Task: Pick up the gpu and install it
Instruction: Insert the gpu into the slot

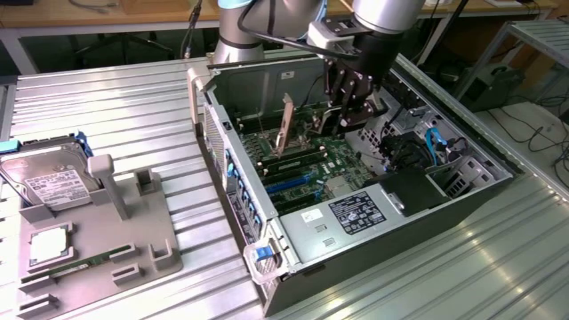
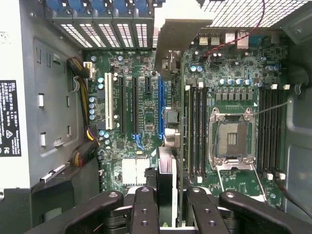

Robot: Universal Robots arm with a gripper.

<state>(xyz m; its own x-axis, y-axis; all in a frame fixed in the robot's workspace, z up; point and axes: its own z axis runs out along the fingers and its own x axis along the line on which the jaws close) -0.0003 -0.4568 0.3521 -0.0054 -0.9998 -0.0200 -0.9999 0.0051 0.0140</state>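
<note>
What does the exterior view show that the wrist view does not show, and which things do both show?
Exterior view only: the hard drive and memory stick on the grey holder tray, beside the open computer case.

Wrist view only: the empty CPU socket.

Both: the gripper, jaws closed on the gpu, held edge-on above the motherboard.

Green motherboard (image 2: 146, 122) with blue slot (image 2: 160, 107); grey case (image 1: 427, 220); black tool (image 2: 165, 207).
</note>
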